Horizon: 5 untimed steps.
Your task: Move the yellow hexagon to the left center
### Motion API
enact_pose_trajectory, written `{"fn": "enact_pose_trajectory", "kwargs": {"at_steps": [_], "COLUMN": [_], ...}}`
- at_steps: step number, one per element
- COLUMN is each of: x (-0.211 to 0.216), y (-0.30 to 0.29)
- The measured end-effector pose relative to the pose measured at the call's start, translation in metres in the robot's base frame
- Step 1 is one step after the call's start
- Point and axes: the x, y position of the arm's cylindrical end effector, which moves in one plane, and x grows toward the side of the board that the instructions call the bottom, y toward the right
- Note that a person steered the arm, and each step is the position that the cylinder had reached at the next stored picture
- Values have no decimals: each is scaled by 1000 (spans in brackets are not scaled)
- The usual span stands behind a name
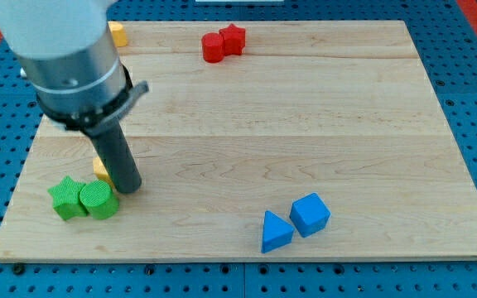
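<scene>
A yellow block (101,169) peeks out at the view's left, mostly hidden behind my rod; its shape cannot be made out. My tip (129,189) rests on the board just right of it and just above-right of the green blocks. A second yellow block (118,34) sits at the view's top left, partly hidden by the arm body.
A green star (66,199) and a green cylinder (98,199) touch each other at the view's bottom left. A red cylinder (214,47) and a red star (233,38) sit at the top centre. A blue triangle (275,232) and a blue cube (310,214) lie at the bottom right.
</scene>
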Motion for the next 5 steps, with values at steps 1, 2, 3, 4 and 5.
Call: {"fn": "enact_pose_trajectory", "kwargs": {"at_steps": [1, 2, 3, 4, 5], "x": [-35, -31, 0, -7, -51], "y": [-18, -22, -24, -44, -58]}}
